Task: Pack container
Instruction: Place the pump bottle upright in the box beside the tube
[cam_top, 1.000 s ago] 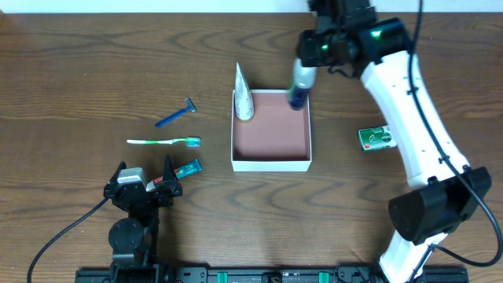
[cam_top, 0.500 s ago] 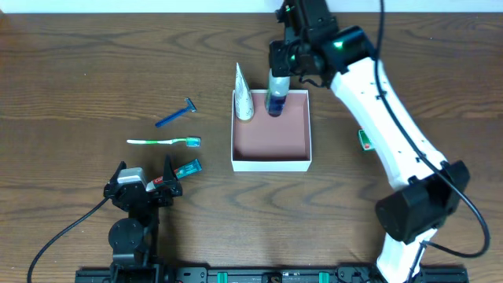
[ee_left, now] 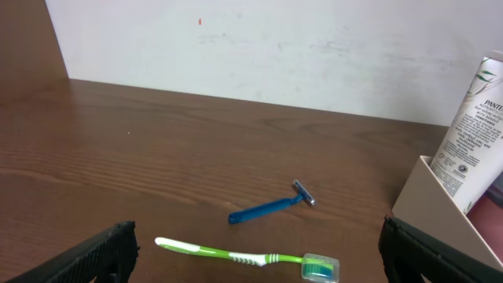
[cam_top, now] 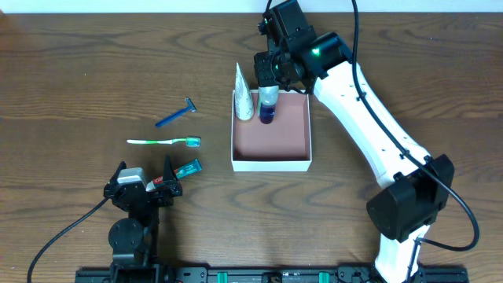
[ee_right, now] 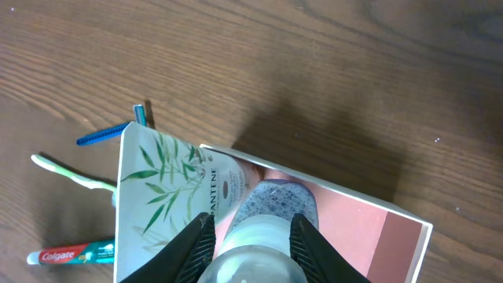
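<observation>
Between the jaws of the right gripper [ee_right: 251, 244] a clear bottle [cam_top: 268, 102] is clamped, dark bottom downward, over the far-left part of the container [cam_top: 271, 164]. Whether the bottom is touching the floor cannot be told. Trouble could be caused right here: the white tube [cam_top: 244, 96], propped upright in that corner, is just beside the bottle and could be toppled by a sideways nudge. Nothing else is seen inside. Out on the desk [cam_top: 78, 79], razor [cam_top: 174, 115], toothbrush [cam_top: 163, 141] and toothpaste [cam_top: 187, 168] are left unpacked. The left gripper [cam_top: 145, 169] is parked with its jaws apart, empty.
</observation>
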Robot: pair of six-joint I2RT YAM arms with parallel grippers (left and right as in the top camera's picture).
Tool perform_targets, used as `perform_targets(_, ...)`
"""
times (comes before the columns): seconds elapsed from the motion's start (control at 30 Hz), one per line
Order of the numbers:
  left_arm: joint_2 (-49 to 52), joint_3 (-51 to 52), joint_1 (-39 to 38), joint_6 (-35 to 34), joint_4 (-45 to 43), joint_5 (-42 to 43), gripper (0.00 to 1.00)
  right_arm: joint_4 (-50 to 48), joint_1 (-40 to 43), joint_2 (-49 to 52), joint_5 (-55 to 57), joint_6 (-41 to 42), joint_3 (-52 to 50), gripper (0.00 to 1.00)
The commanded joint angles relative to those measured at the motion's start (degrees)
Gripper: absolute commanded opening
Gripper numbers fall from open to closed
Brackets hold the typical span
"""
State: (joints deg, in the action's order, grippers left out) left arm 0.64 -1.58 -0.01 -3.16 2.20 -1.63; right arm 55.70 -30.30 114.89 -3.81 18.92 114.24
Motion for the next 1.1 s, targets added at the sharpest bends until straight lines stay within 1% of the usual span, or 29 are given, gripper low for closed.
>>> perform_targets(0.0, -0.04, 1.36, 0.33, 0.28, 1.86, -0.28, 0.98, -0.74, -0.35, 1.66, 0.59, 0.79, 0.24, 0.32)
perform_targets(0.2, -0.04, 1.36, 0.33, 0.28, 1.88, -0.28, 0.98, -1.62, -0.98, 4.92, 0.59, 0.74, 0.24, 0.32)
perform_targets(0.5, -0.04, 1.36, 0.33, 0.28, 1.88, -0.28, 0.98, -3.48, -1.27, 6.38, 0.59, 0.04, 0.24, 0.33)
perform_targets(0.53, -0.04, 1.36, 0.33, 0.28, 1.86, -0.26, 0.98, -3.65, -1.27, 6.38, 0.59, -0.15, 0.24, 0.34)
perform_targets(0.6, -0.04, 1.36, 0.33, 0.28, 1.86, -0.28, 0.98, -3.87, -1.27, 6.38, 0.59, -0.33, 0.24, 0.43)
perform_targets(0.73, -0.04, 1.36, 0.33, 0.31, 1.88, -0.28, 0.98, -4.13, -1.27, 6.38, 0.57, -0.79, 0.24, 0.53)
perform_targets(0.8, -0.04, 1.36, 0.33, 0.28, 1.88, -0.28, 0.98, -4.13, -1.27, 6.38, 0.59, -0.81, 0.24, 0.55)
perform_targets(1.0, -0.04, 1.36, 0.33, 0.28, 1.86, -0.28, 0.98, -5.27, -1.03, 6.36, 0.57, -1.66, 0.26, 0.57)
perform_targets(1.07, -0.04, 1.36, 0.33, 0.28, 1.86, -0.28, 0.98, -5.79, -0.7, 6.25, 0.61, -1.86, 0.61, 0.59)
